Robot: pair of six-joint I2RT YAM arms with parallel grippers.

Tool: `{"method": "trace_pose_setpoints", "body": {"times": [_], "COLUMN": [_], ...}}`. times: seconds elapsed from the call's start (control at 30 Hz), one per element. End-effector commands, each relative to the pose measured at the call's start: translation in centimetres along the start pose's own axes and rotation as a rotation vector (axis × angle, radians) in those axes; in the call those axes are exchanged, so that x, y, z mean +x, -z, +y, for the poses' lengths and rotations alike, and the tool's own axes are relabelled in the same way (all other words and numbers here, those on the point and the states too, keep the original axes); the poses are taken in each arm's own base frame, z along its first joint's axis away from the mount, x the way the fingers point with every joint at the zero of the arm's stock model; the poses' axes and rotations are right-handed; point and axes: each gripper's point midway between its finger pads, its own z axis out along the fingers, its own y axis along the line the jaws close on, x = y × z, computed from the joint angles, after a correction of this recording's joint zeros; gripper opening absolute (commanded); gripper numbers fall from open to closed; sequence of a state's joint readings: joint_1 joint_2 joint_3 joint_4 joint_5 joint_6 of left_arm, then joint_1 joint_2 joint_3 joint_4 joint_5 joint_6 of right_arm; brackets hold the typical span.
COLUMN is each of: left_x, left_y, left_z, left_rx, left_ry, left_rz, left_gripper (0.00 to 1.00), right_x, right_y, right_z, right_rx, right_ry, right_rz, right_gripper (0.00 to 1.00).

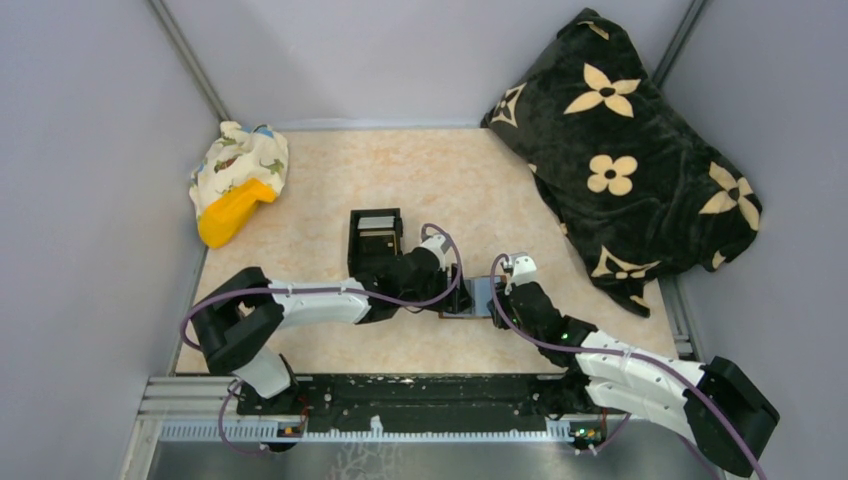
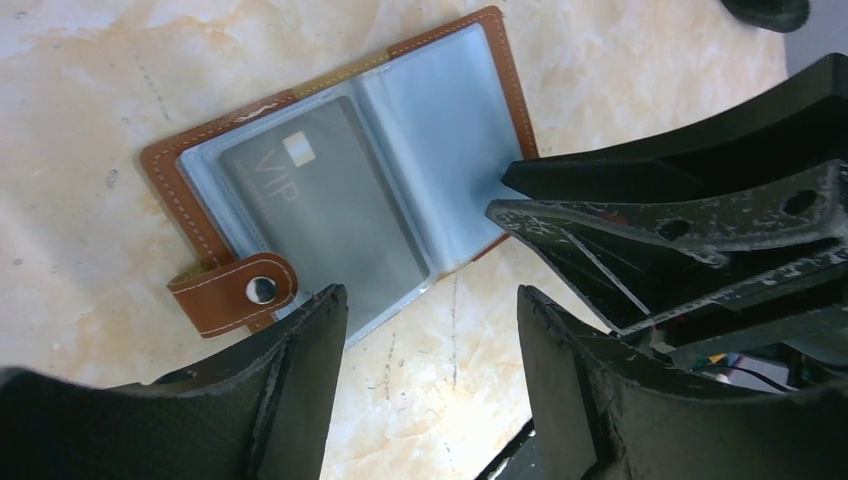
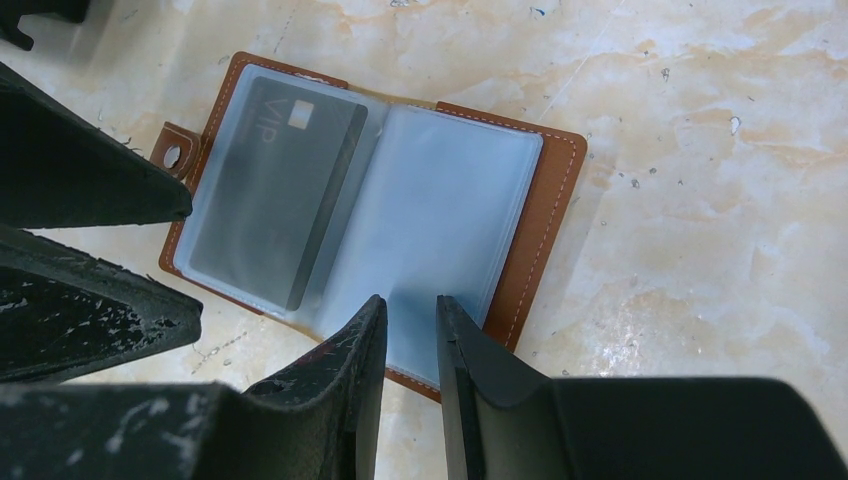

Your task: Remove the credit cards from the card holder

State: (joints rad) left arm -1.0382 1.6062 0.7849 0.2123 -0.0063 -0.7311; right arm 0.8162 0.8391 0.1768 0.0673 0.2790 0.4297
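The card holder (image 3: 440, 200) lies open on the surface (image 3: 700, 150), with a grey VIP card (image 3: 265, 190) sleeved inside. My left jaws are spread beside it. My right jaws are nearly together at the other sleeve's edge, and I cannot tell whether they grip it.

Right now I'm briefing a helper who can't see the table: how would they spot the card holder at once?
On the beige marbled table, look between the left hand and right hand. The card holder lies open there: stitched brown leather around blue-grey sleeves, a dark VIP card inside, unlike the black box farther back.
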Motion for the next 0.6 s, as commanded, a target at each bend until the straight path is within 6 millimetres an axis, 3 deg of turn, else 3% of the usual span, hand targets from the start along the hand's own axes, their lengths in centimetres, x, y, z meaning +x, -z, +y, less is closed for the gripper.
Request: {"method": "trace_pose_setpoints", "body": {"times": [0.0,0.57], "left_x": [-0.7,1.5], "left_y": [0.5,-1.6], "left_z": [0.6,2.7], "left_rx": [-0.043,-0.112], "left_ry": [-0.021,0.005], "left_rz": [-0.036,0.027], "left_gripper": [0.69,0.75], "right_x": [-2.0,-2.0], "right_y": [0.0,0.0], "right_z": [1.2,1.2], "right_rx": [-0.035,-0.036], "right_ry": [-0.010,-0.012], "right_rz": [-0.056,-0.058], "right_gripper": [0.26,0.26]}}
